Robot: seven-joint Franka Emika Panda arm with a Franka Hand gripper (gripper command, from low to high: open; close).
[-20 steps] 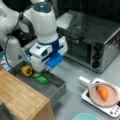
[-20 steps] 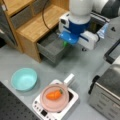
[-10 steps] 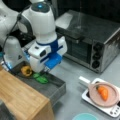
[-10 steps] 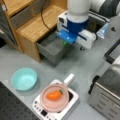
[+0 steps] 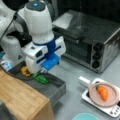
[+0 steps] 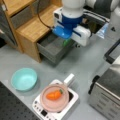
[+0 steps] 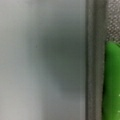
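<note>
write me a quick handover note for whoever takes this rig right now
Claw: above the side wall of the open grey drawer of the wooden cabinet, not down at the green vegetable. The fingers are hidden by the arm's body, but they are open and grip nothing.
Things: the green vegetable lies in the drawer beside a yellow item; the wrist view shows the green vegetable just inside the drawer wall.
Done: drawer open.
Left: nothing lifted out yet.
Nearby: carrot on a pink plate, teal bowl, toaster oven.
</note>
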